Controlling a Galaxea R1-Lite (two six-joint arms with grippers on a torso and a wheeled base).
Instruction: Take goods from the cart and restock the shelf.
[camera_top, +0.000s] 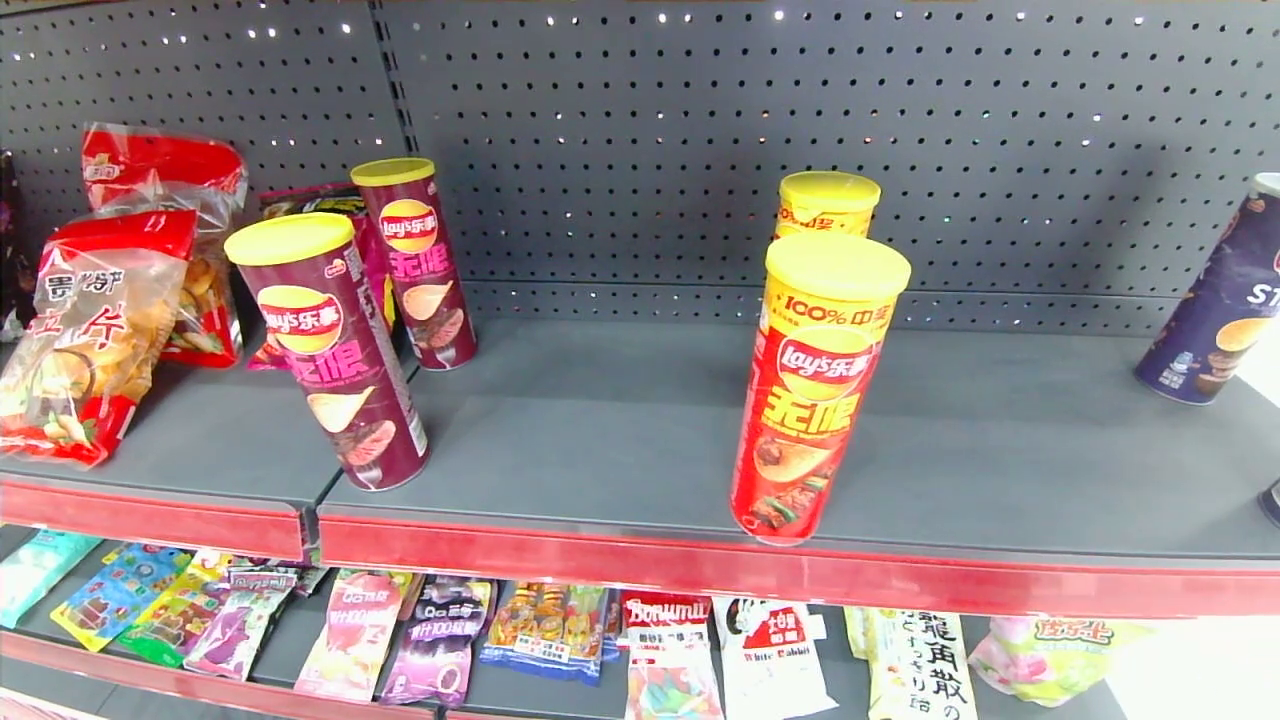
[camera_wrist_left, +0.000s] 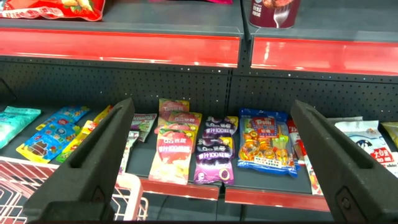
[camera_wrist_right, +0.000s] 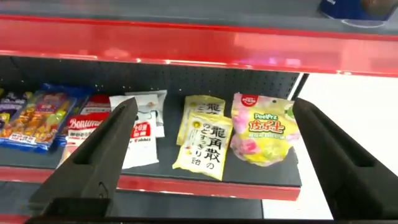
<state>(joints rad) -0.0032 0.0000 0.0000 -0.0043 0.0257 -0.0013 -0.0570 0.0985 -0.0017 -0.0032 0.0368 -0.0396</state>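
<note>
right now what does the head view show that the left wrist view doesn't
Head view alone: the red can with another yellow-lidded can behind it, the blue can and the upper pegboard.
Left wrist view alone: the open left claw and a corner of the cart.
Both: the front maroon can, cut to its base in the wrist view, the red shelf edge, and the lower-shelf sweets such as the purple pack.

Dark pegboard wall (camera_top: 700, 150) stands behind (holes glinting).
</note>
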